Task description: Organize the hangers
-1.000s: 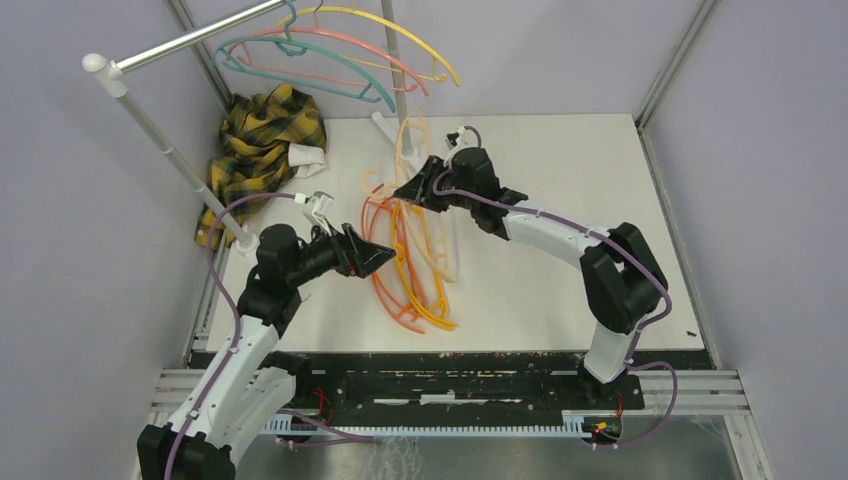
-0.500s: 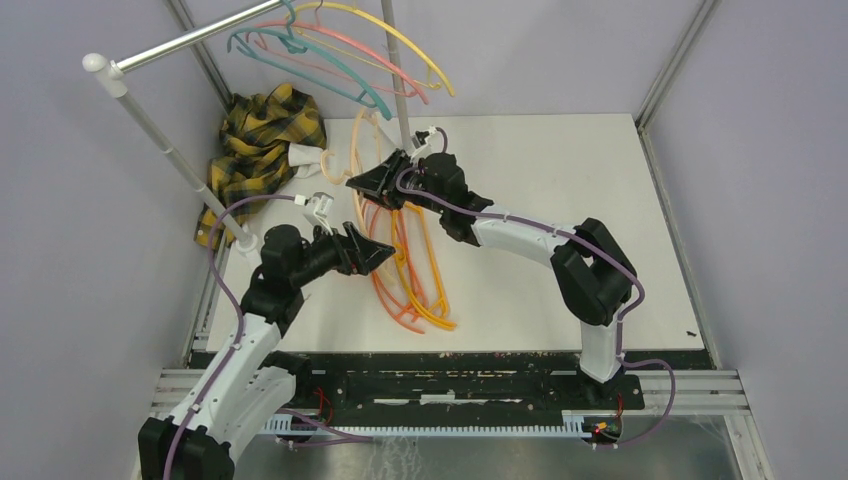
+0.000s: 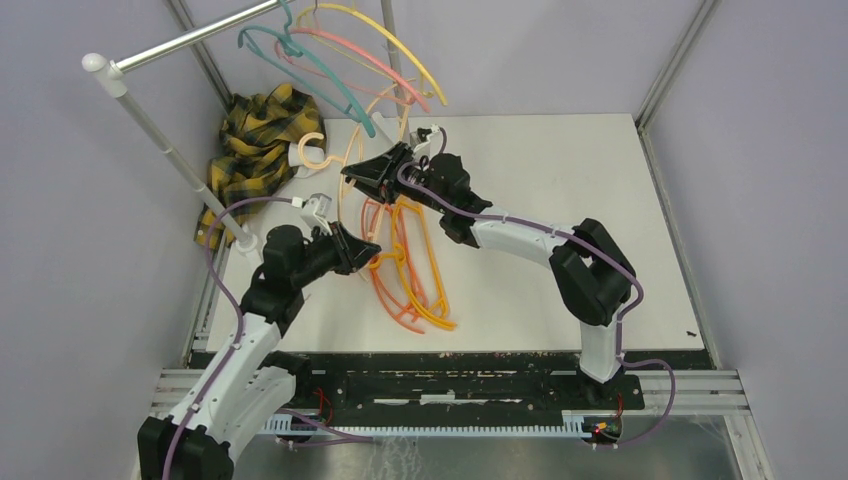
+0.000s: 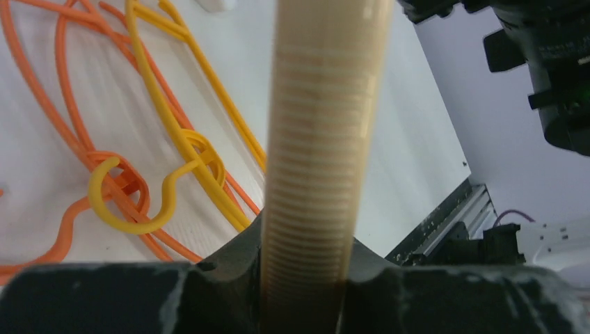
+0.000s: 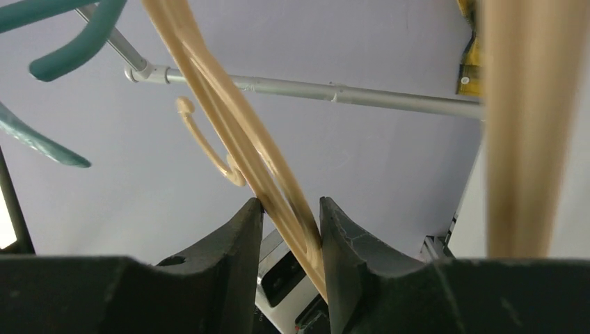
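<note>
Progress is partial: three hangers [image 3: 340, 80], teal, pink and yellow, hang on the rack rail [image 3: 190, 40]. We see the orange and yellow hangers [image 3: 410, 290] tangled on the white table [image 3: 560, 200]. The right gripper [image 5: 291, 209] clamps a peach hanger [image 5: 235, 118] below the rail. The left gripper [image 3: 368, 252] holds the peach hanger too. A plaid cloth [image 3: 262, 140] lies by the lilac walls [image 3: 770, 150].
</note>
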You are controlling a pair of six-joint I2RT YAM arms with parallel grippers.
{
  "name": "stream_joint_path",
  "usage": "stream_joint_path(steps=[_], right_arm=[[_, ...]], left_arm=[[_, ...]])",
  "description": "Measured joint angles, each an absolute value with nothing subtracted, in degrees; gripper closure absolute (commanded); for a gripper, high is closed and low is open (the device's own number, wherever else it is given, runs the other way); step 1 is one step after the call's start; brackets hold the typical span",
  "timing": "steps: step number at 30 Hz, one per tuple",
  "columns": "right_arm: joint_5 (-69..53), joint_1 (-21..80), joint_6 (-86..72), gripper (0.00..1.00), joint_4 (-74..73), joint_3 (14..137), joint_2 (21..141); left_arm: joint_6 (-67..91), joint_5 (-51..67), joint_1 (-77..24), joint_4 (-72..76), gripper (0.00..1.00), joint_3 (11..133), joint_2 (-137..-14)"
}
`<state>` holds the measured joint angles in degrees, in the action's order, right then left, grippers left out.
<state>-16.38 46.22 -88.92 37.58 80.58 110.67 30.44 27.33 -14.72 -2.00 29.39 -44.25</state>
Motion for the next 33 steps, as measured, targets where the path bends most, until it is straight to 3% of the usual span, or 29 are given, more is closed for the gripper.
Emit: stream_joint_path(steps=[7, 9, 10, 15, 17, 18, 25, 33], right_arm=[[-16.97, 45.76, -90.39, 0.6, 39.16, 77.56, 110.67], [-17.52, 45.15, -90.32, 0.39, 39.09, 75.79, 110.65], [-18.04, 44.73, -90.17, 0.34, 38.94, 74.56, 110.63], [-20.73, 42.46, -88.84, 0.27, 36.45, 68.77, 110.63], [-21.69, 41.23, -87.37, 0.04, 35.4, 67.42, 110.63], [-22.35, 40.66, -86.19, 0.0, 34.28, 67.11, 110.59], [-24.95, 38.39, -66.67, 0.0, 14.39, 67.59, 105.78], [-18.0, 38.61, -42.24, 0.0, -8.8, 70.02, 96.95]], left_arm=[[30.46, 21.06, -15.53, -10.76, 0.97, 31.88, -43.9], [30.41, 18.02, -15.84, -14.15, 0.97, 33.06, -44.03], [30.57, 16.05, -15.68, -15.11, 0.97, 33.41, -44.21], [30.72, 5.43, -14.81, -21.61, 0.97, 34.11, -46.44], [31.57, 0.08, -14.85, -25.12, 0.97, 34.92, -48.25], [31.94, -2.11, -14.87, -26.74, 0.97, 35.53, -49.08], [32.08, -23.05, -14.83, -38.46, 0.97, 46.92, -55.2], [30.0, -40.34, -14.79, -41.91, 0.97, 64.29, -62.94]])
